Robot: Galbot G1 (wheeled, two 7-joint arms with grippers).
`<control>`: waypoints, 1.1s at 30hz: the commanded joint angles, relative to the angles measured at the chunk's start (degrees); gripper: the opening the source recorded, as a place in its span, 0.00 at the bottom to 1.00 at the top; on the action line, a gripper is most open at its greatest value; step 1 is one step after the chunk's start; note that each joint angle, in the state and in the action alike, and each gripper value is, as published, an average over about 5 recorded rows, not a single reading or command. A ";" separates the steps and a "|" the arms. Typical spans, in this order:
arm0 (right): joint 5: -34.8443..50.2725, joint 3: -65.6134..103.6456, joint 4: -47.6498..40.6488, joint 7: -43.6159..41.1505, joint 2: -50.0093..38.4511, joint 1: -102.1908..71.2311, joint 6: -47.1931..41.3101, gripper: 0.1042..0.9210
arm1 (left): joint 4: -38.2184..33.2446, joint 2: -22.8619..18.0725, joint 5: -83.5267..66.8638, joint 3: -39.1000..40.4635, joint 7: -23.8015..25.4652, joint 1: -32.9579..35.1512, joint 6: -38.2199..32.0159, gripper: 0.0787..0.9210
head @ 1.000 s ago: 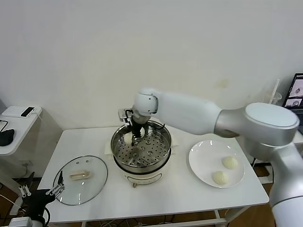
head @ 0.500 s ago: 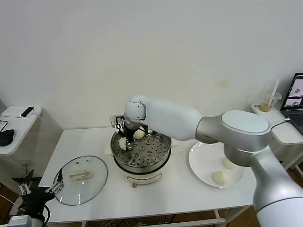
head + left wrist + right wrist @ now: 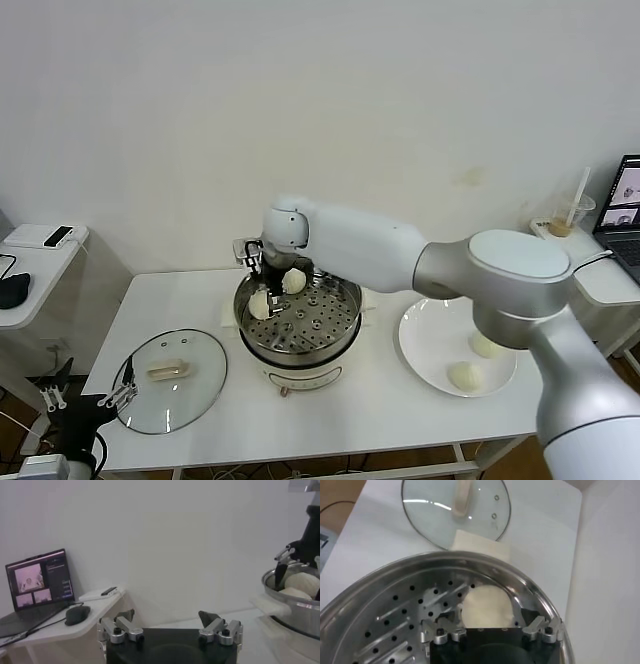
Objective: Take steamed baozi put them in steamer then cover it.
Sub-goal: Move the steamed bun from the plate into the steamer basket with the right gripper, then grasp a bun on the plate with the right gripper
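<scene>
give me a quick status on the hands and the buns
Right hand open, low in the steamer, at two buns. Left hand open, parked off the table's front left corner. Two buns on plate; lid off. Nothing blocking.

Cream-white baozi (image 3: pixel 293 282); perforated silver steamer (image 3: pixel 325 322)

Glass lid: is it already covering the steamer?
No, the glass lid lies flat on the table, left of the open steamer.
</scene>
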 commanded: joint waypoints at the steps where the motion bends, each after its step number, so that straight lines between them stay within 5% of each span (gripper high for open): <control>1: 2.03 -2.03 13.96 -2.22 -12.73 10.23 0.88 0.88 | -0.18 0.12 -0.04 0.10 0.08 -0.07 0.06 0.88; 21: -8.59 -1.26 31.12 -8.25 -51.46 4.88 8.27 0.88 | -0.76 0.73 0.68 1.53 0.17 1.17 0.04 0.88; 33: -14.32 2.62 31.92 -7.81 -58.41 -9.31 9.17 0.88 | -0.31 0.44 2.00 2.68 0.11 1.57 -0.10 0.88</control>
